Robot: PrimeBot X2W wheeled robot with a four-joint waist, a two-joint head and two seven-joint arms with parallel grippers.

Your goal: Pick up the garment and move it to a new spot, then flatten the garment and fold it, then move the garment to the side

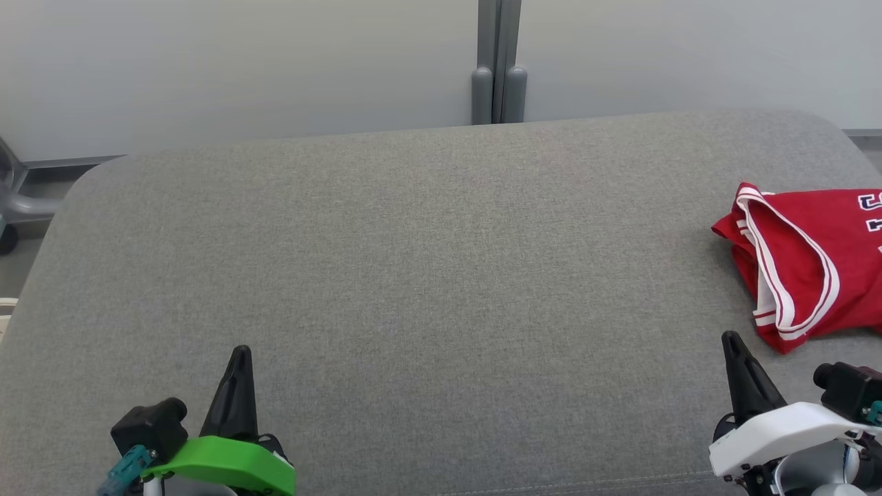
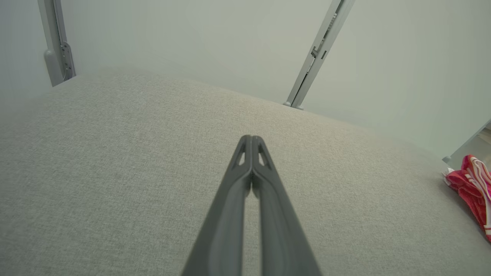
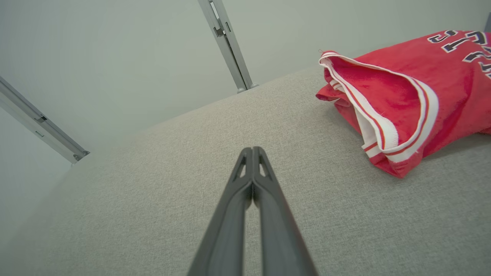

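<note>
The garment (image 1: 820, 262) is a red sleeveless jersey with white and red striped trim and dark lettering. It lies folded at the far right of the grey fabric surface (image 1: 413, 275), partly cut off by the picture's edge. The jersey (image 3: 406, 96) fills the upper right of the right wrist view, and its edge (image 2: 473, 191) pokes in at the right of the left wrist view. My left gripper (image 1: 240, 353) hovers at the lower left, shut and empty. My right gripper (image 1: 729, 339) is shut and empty too, just short of the jersey's near corner.
A pale partition wall with a grey vertical post (image 1: 499, 69) stands behind the surface. At the far left a grey chair base with a castor (image 1: 10, 207) sits on the floor. The surface's rounded edges fall away on the left and right.
</note>
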